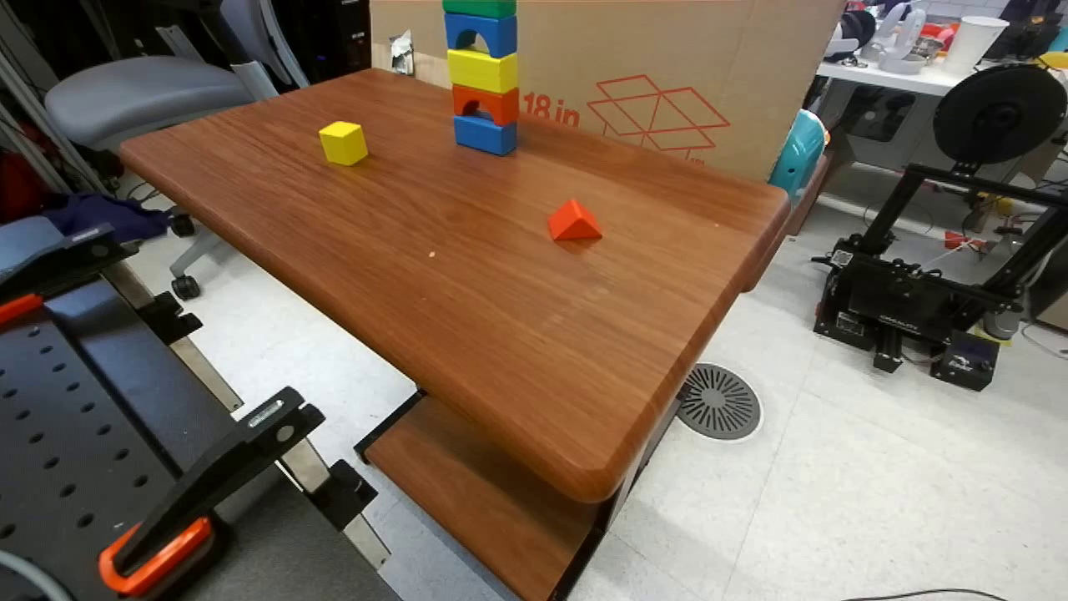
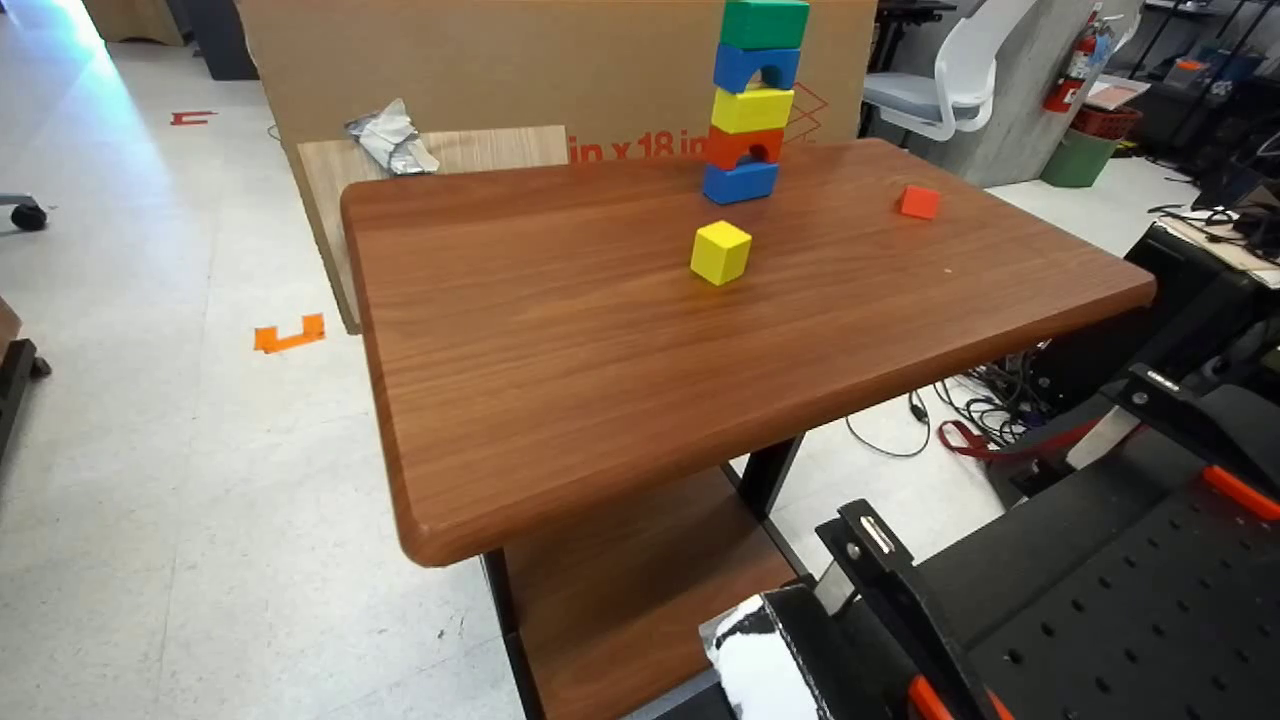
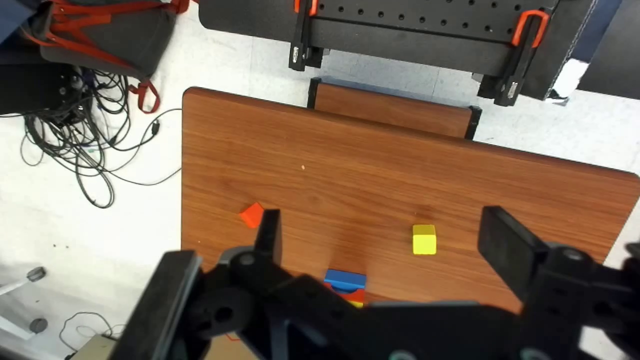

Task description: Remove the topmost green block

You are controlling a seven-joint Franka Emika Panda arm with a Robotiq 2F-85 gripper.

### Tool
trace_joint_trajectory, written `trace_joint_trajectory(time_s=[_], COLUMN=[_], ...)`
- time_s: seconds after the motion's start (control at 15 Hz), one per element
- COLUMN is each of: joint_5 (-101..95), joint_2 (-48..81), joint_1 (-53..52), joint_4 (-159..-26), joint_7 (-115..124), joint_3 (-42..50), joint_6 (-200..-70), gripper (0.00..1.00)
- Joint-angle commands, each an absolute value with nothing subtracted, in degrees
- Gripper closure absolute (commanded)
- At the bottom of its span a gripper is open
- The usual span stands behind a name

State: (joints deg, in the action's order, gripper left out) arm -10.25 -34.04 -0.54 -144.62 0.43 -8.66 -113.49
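The green block (image 1: 480,8) sits on top of a tower of blocks; the upper edge of that exterior view cuts it off. It also shows as a dark green block in an exterior view (image 2: 765,24). Under it are a blue arch (image 2: 735,68), a yellow block (image 2: 752,110), a red arch (image 2: 722,146) and a blue base block (image 2: 740,184). My gripper (image 3: 382,215) is open and empty, high above the table in the wrist view. There its body hides the green block and the tower's upper part. The gripper is outside both exterior views.
A yellow cube (image 2: 720,253) and a red triangular block (image 1: 574,221) lie on the brown table (image 1: 501,317). A large cardboard box (image 2: 480,70) stands right behind the tower. A black perforated bench with clamps (image 3: 400,45) stands beside the table.
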Motion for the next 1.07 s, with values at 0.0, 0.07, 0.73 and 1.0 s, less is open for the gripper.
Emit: trace_joint_trajectory(time_s=[0.0,0.07,0.73,1.0], joint_5=[-10.7,-10.6,-4.6,-2.0], joint_2=[-30.7,-29.3,-7.6,1.6], joint_1=[-1.4,-1.2,-0.6,-0.5], joint_4=[-143.2,-142.7,-131.5,-123.3], joint_7=[-0.6,-1.2,-2.8,-2.2], joint_3=[-6.2,-5.4,0.0,-0.3], joint_6=[-116.3,-117.7,-129.4,-128.9], gripper=[0.0,0.0,0.0,0.0])
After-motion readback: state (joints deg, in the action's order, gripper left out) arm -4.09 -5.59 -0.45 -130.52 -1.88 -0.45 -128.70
